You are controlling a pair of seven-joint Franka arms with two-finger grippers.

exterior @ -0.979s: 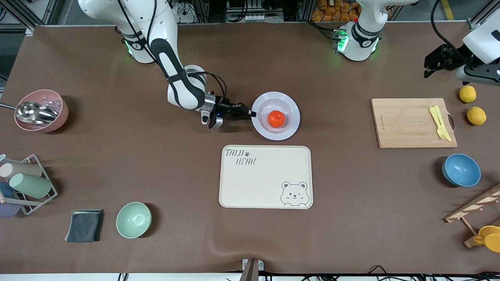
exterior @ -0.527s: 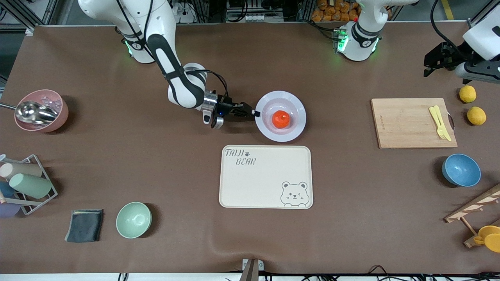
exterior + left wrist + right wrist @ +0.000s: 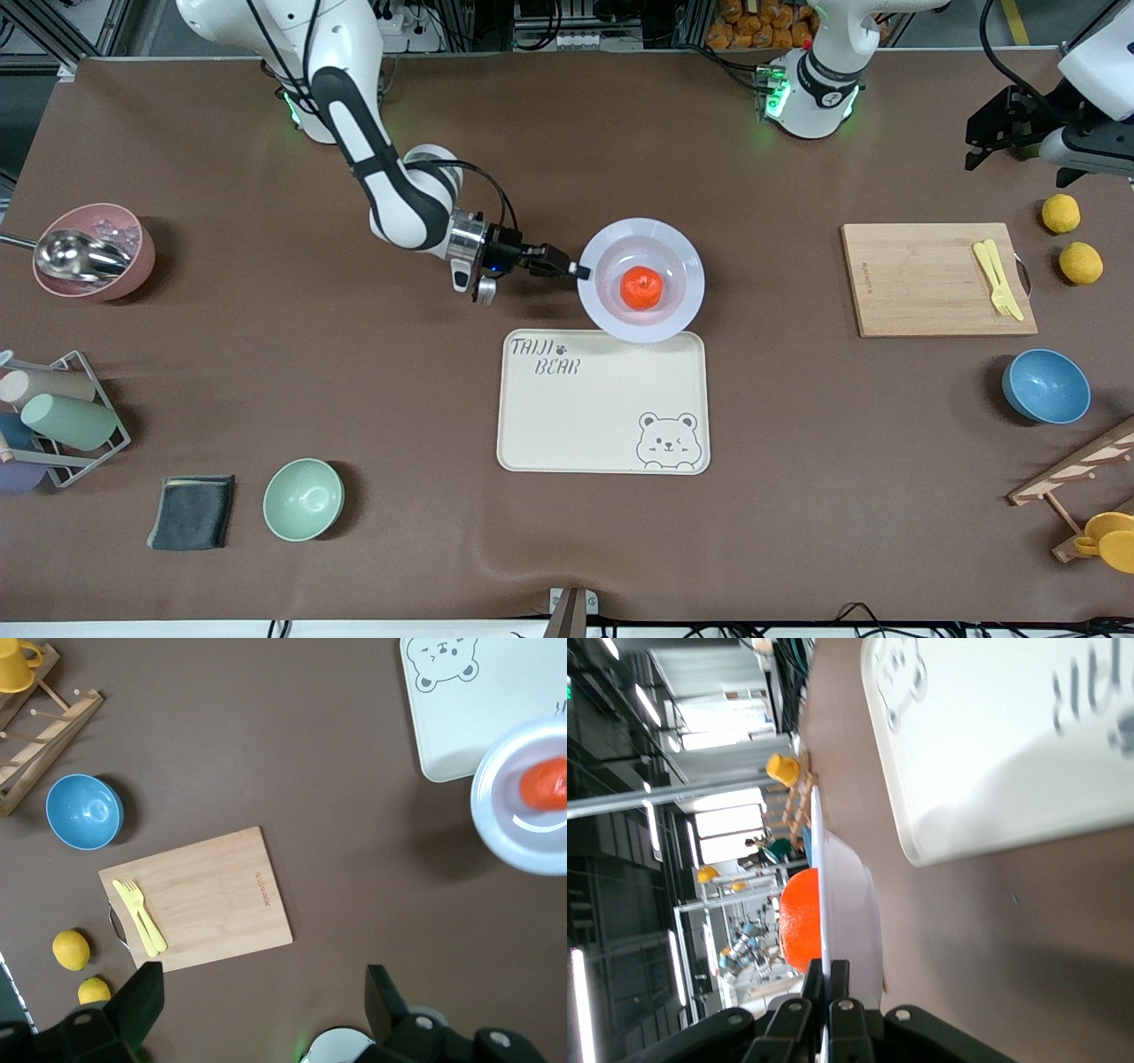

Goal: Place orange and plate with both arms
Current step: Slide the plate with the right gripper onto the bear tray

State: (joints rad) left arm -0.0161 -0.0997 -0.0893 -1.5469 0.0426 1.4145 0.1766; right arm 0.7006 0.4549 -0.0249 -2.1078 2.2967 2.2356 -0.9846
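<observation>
The right gripper (image 3: pixel 574 268) pinches the rim of the plate (image 3: pixel 678 306), holding it level over the bear tray's (image 3: pixel 602 425) edge so the orange (image 3: pixel 641 288) sits in its centre, while the left gripper (image 3: pixel 992 142), fingers spread, waits above the table's left-arm end.

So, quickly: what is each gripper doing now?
Left gripper: open, empty, over the table.
Right gripper: shut on the plate rim, orange inside.

My left wrist view cuts the plate (image 3: pixel 523 828) and the orange (image 3: pixel 545 784) at its edge. In my right wrist view, the plate's rim hides half the orange.
</observation>
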